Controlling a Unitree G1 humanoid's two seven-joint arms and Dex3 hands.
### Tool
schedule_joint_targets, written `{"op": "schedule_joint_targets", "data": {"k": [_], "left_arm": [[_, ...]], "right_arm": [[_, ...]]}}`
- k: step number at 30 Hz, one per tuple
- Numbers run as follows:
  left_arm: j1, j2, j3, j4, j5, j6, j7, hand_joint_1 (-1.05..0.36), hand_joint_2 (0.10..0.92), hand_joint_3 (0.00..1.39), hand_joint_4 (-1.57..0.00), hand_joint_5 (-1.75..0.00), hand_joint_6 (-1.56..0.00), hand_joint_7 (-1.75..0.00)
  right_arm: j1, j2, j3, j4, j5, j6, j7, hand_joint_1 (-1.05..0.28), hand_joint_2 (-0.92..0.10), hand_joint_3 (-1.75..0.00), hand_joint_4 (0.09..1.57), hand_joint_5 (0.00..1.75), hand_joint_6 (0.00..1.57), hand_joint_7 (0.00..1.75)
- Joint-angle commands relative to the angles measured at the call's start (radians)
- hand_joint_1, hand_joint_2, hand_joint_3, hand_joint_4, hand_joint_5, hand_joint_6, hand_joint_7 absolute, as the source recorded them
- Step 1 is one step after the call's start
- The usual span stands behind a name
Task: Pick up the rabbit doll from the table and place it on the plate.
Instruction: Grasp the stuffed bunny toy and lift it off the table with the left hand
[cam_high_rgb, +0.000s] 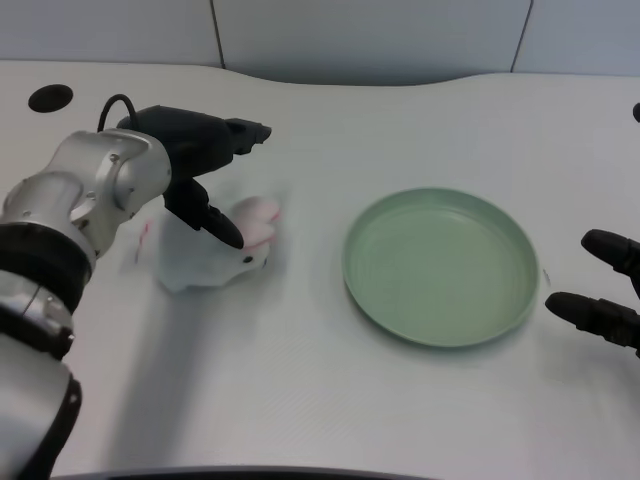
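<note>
Head view is taking in the white table first, spreading across nearly everything below the grey wall panels at the top; a dark round hole is sitting in its far left corner. Next in size, the left arm is reaching in from the lower left, its silver forearm angling up and to the right; a black cable is looping up behind the wrist. The green plate is lying right of centre, round and shallow, with nothing showing on it; it is sitting well apart from the left hand. The left hand is hanging over the rabbit doll, its black fingers spread apart, one set pointing right above the toy and another slanting down across the front of it; whether that lower finger is touching the doll I cannot tell, and nothing is showing as gripped. The rabbit doll is resting on the table left of the plate, just beneath the hand; it is white with pink ears pointing towards the plate, and its outline is looking blurred. At the right edge, the right hand is showing only a few dark fingertips, lying just beside the plate's rim.
</note>
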Motion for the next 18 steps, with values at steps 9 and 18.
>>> {"op": "schedule_joint_targets", "data": {"k": [9, 18], "left_arm": [[-0.054, -0.055, -0.093, 0.173, 0.030, 0.090, -0.008, -1.05, 0.913, 0.07, 0.00, 0.00, 0.00, 0.00], [-0.033, -0.065, -0.117, 0.212, 0.029, 0.135, -0.012, -1.05, 0.904, 0.03, -0.01, 0.00, -0.07, -0.03]], "right_arm": [[0.067, 0.000, 0.001, -0.106, 0.023, 0.039, -0.025, -0.40, -0.92, -0.11, 1.00, 0.00, 0.85, 0.00], [0.101, -0.002, -0.003, -0.165, 0.055, 0.096, -0.046, -0.39, -0.92, -0.11, 0.99, 0.00, 0.83, 0.00]]}}
